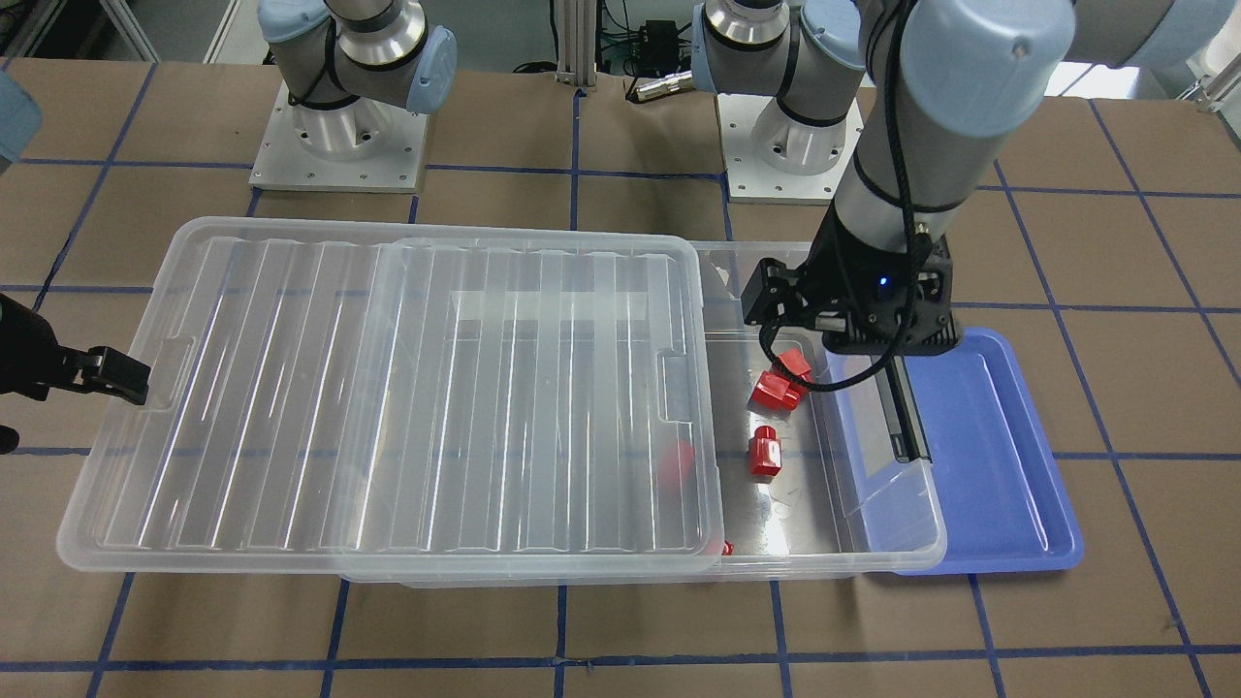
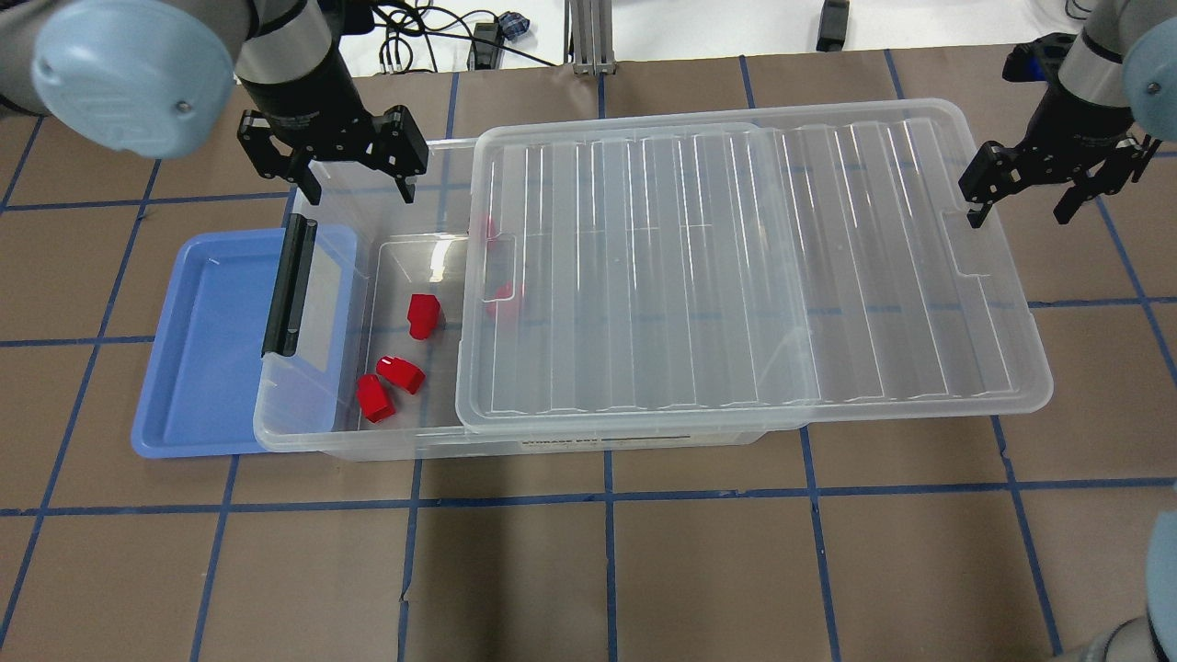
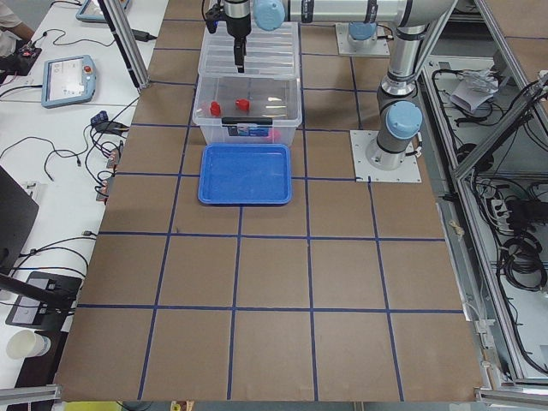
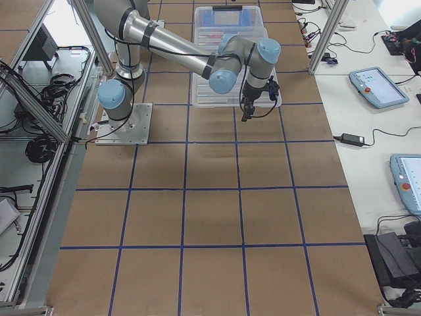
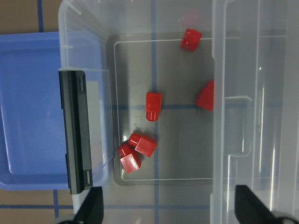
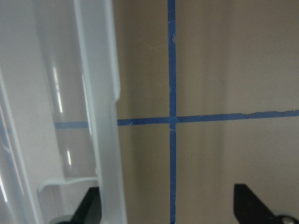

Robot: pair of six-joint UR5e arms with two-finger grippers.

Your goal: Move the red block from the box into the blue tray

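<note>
The ribbed lid [image 2: 736, 276] lies slid toward the robot's right, baring only the latch end of the clear box [image 2: 552, 439], where the red block [image 5: 153, 106] lies alone on the floor between a touching pair of red blocks [image 5: 135, 151] and the lid's edge. The blue tray [image 2: 211, 340] sits just beside that end on the brown, blue-taped table [image 2: 607, 570]. The left gripper [image 2: 359, 184] hovers over the gap, jaws spread and empty; the right gripper [image 2: 1021, 207] hangs at the lid's far end, also spread, holding nothing.
</note>
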